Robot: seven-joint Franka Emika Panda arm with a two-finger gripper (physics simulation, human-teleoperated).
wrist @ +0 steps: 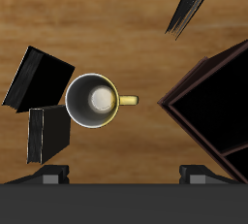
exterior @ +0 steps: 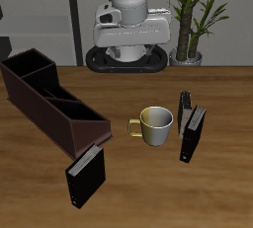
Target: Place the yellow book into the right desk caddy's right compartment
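One mug (exterior: 155, 123) mid-bench (exterior: 227, 192). One caddy (exterior: 49, 99) on mug's handle side. Three dark books: rear book (exterior: 185, 107) and front book (exterior: 193, 133) opposite handle, third book (exterior: 86, 176) by caddy end. Yellow cover not discernible. Jaws spread wide, released, empty.

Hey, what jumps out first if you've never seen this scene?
A yellow mug stands mid-table. A long maroon caddy runs diagonally beside it, a black book standing by its near end. Two more dark books stand on the mug's other side. No yellow cover shows.
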